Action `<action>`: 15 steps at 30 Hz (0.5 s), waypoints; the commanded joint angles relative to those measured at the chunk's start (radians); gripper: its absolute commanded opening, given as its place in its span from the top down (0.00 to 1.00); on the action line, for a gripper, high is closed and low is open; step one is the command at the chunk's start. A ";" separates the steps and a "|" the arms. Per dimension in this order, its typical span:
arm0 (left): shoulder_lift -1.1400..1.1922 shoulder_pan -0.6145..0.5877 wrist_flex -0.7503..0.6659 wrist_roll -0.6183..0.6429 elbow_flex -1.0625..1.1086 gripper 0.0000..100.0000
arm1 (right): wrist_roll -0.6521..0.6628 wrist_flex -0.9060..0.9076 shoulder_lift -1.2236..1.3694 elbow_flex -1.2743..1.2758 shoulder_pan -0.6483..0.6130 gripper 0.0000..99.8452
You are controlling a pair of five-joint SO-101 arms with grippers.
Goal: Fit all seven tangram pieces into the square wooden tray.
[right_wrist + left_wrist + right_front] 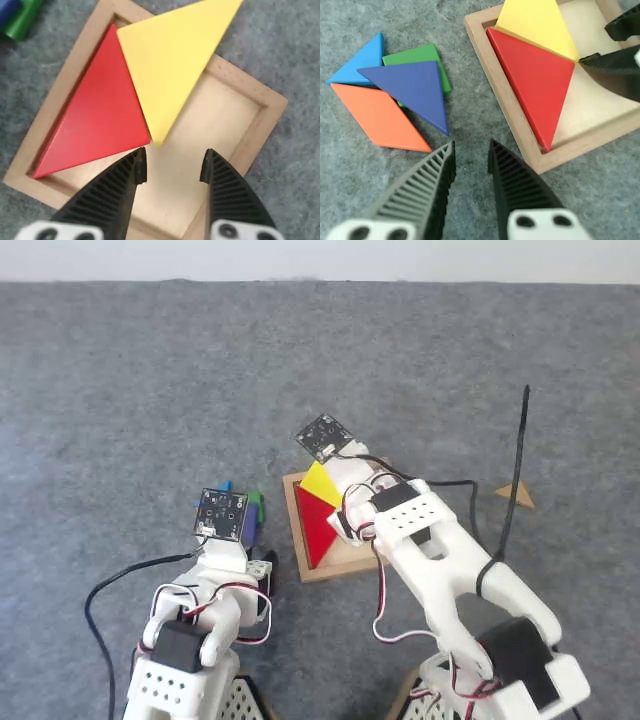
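Note:
The square wooden tray (261,126) holds a red triangle (95,120) lying flat along one side. A yellow triangle (170,60) rests beside it with one corner sticking out over the tray's rim. My right gripper (174,161) hovers open over the tray's bare floor, just short of the yellow tip, with nothing between its fingers. On the carpet beside the tray lie a light blue triangle (362,57), a green square (420,56), a dark blue triangle (415,87) and an orange parallelogram (377,117). My left gripper (470,149) is open and empty, near these pieces.
A small tan triangle (515,494) lies alone on the grey carpet to the right of the tray (345,562). A black cable (518,460) rises near it. Open carpet stretches across the far half of the table.

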 commanded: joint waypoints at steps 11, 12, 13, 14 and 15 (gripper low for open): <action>-0.017 0.002 0.002 0.006 -0.012 0.89 | 0.038 -0.036 0.094 -0.043 0.025 0.82; -0.017 0.002 0.002 0.006 -0.012 0.89 | 0.040 -0.036 0.102 -0.052 0.041 0.82; -0.017 0.002 0.002 0.006 -0.012 0.89 | 0.040 -0.036 0.111 -0.061 0.056 0.82; -0.017 0.002 0.002 0.006 -0.012 0.89 | 0.041 -0.038 0.120 -0.072 0.071 0.82; -0.017 0.002 0.002 0.006 -0.012 0.89 | 0.041 -0.036 0.131 -0.083 0.082 0.82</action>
